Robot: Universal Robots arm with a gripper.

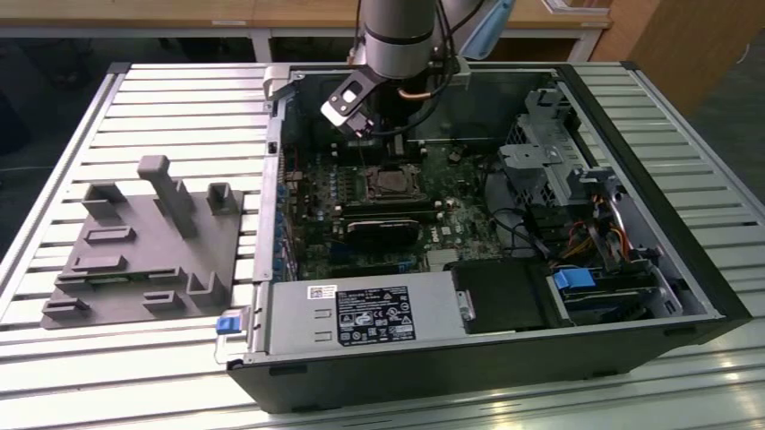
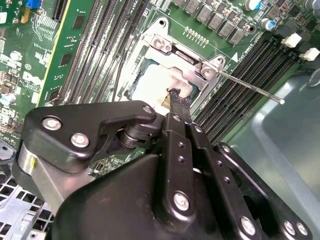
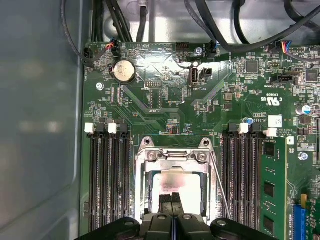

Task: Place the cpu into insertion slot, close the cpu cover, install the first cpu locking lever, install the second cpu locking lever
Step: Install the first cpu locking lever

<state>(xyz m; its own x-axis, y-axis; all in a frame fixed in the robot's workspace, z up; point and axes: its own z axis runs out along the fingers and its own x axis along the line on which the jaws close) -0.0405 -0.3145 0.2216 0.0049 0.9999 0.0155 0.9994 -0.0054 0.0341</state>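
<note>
Fingers (image 3: 166, 202) pinched together over cpu (image 3: 172, 181), open computer case (image 1: 418, 374) on slatted metal table (image 1: 120, 376), wooden furniture (image 1: 669, 36) behind

- Your cpu (image 3: 167, 181) shows a pale silvery-beige metal face, smooth, with a soft glare on it.
- The cover (image 3: 172, 156) round it is bare silvery metal, brighter, catching light along its edges.
- The lever (image 2: 250, 88) is a thin, polished metal rod, and it glints.
- The board (image 3: 165, 107) is green with a lacquered look, mildly glossy.
- Your gripper (image 2: 176, 97) is black, matt and smooth; its screws (image 2: 181, 201) are shiny metal.
- The case wall (image 3: 40, 125) reads as dull grey sheet metal with hazy reflections.
- The table (image 1: 156, 116) is pale ribbed metal slats with a satin sheen.
- The fixture (image 1: 132, 260) on it looks like matt grey plastic.
</note>
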